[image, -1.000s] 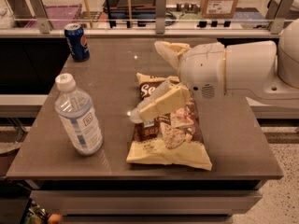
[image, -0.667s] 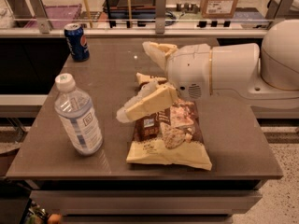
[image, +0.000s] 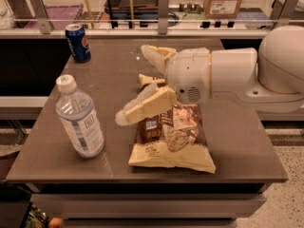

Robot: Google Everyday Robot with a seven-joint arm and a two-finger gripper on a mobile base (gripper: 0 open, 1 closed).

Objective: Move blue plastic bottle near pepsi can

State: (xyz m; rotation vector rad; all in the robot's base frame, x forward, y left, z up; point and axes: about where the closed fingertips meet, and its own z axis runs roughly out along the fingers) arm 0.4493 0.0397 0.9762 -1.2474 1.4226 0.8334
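Note:
The blue plastic bottle (image: 80, 118) stands upright near the table's front left, clear with a white cap and a pale blue label. The pepsi can (image: 78, 42) stands upright at the far left corner of the table. My gripper (image: 135, 84) reaches in from the right over the middle of the table, to the right of the bottle and apart from it. Its two cream fingers are spread wide: one (image: 142, 107) points toward the bottle, the other (image: 153, 56) points to the far side. It holds nothing.
A brown and cream snack bag (image: 171, 139) lies flat under and in front of the gripper. The bag's far end shows behind it. A railing and a cardboard box (image: 224, 0) stand beyond the brown table's (image: 109, 75) far edge.
My gripper and arm have moved left across the table toward the bottle. The bottle, can and snack bag have not moved.

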